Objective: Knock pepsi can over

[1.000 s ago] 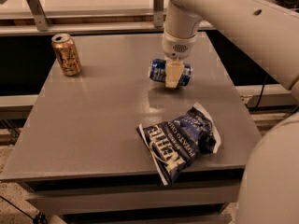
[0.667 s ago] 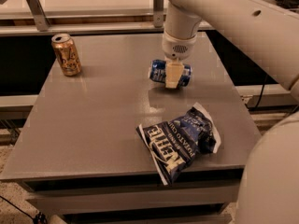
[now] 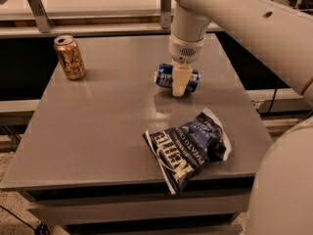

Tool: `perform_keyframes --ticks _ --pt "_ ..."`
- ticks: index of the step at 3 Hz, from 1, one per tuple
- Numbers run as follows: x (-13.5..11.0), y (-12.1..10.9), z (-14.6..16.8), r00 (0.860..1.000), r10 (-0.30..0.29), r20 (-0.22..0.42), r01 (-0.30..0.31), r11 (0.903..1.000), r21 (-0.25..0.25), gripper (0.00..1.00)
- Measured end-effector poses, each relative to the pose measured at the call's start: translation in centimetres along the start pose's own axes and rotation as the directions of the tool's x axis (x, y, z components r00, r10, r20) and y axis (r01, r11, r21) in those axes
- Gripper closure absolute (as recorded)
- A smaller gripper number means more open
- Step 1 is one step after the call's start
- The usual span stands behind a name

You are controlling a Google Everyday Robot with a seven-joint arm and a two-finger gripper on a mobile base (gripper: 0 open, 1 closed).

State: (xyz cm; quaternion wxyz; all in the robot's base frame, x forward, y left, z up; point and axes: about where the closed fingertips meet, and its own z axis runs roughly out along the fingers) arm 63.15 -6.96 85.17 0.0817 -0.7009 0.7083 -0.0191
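The pepsi can [image 3: 165, 77] is dark blue with white markings and lies on its side on the grey table [image 3: 112, 116], a little right of the middle. My gripper [image 3: 180, 83] hangs straight down from the white arm and stands right in front of the can, covering its middle. One cream finger [image 3: 180, 79] shows against the can.
A gold-orange can [image 3: 69, 57] stands upright at the table's back left. A dark blue chip bag [image 3: 189, 145] lies near the front right edge. A lighter shelf with metal rails runs behind the table. The white robot body fills the right side.
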Motion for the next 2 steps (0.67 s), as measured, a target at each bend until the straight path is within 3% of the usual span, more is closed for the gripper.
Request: perform_keyframes --ticks 1,2 --pt "-0.04 -0.05 0.12 1.000 0.000 0.001 0.000 1.0000 0.001 0.00" --pt "-0.04 -0.05 0.13 1.000 0.000 0.001 0.000 1.0000 0.001 0.00"
